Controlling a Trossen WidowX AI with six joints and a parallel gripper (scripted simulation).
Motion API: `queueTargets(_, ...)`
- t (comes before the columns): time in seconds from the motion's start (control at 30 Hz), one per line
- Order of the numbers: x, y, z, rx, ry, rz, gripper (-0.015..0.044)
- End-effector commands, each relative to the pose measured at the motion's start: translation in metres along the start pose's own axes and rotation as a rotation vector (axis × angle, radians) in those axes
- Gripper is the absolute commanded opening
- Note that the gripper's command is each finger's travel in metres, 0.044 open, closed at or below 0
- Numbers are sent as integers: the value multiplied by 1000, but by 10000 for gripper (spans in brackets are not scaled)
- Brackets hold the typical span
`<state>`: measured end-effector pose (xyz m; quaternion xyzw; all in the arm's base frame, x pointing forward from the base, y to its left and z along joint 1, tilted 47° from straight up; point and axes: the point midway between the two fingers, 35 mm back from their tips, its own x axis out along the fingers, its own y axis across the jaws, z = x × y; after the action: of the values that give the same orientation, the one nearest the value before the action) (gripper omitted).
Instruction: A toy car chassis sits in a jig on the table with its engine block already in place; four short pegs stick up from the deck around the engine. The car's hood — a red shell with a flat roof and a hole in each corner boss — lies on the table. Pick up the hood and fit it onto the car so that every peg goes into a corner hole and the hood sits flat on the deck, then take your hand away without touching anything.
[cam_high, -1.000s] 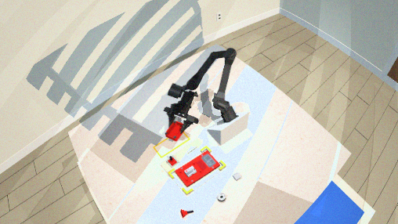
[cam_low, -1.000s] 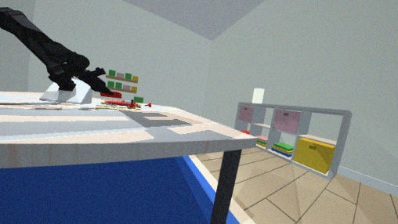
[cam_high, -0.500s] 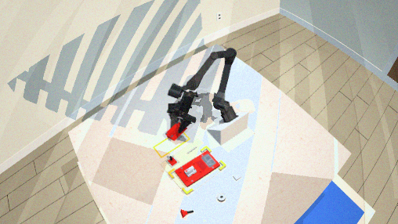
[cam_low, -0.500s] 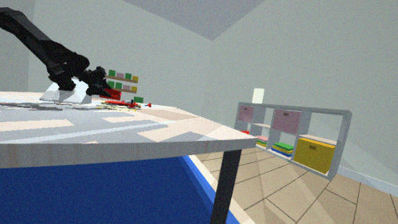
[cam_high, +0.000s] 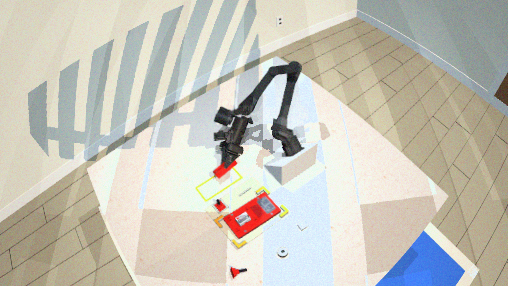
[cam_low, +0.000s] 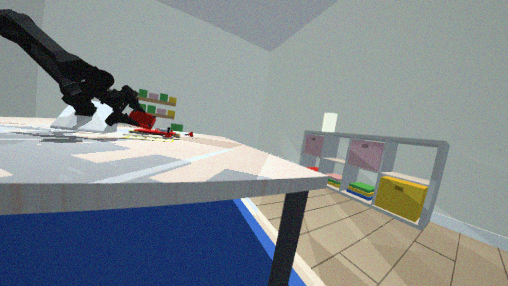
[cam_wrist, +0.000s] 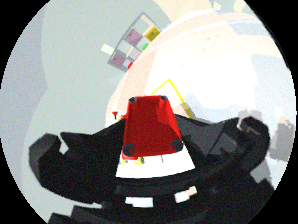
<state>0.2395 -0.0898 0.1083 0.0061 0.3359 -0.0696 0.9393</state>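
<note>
Hood: held in the gripper, raised above the table. The fingers stand well apart, closed on the red shell. In the wrist view, 4 dark corner bosses are visible on the hood, 2 at the far end and 2 at the near end. The exterior view shows the hood tilted.

Chassis: red, located on the table between 4 corner brackets, all yellow. The hood is apart from the chassis, near the yellow rectangular outline. The engine block is a grey unit on the deck. The pegs are too small to verify.

Adjacent items: 1 small red part with a black top beside the chassis; 1 round part and 1 red-and-black part farther off on the table.
</note>
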Motion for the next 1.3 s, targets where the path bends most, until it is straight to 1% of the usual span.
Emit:
queueTargets(0.0, 0, 0, 1, 122, -4, -1, 0)
queueTargets(0.77, 0, 0, 1, 771, -5, 0, 0)
queueTargets(0.93, 0, 0, 0, 844, -5, 0, 0)
queueTargets(1.27, 1, -4, -2, 1153, -4, 0, 0)
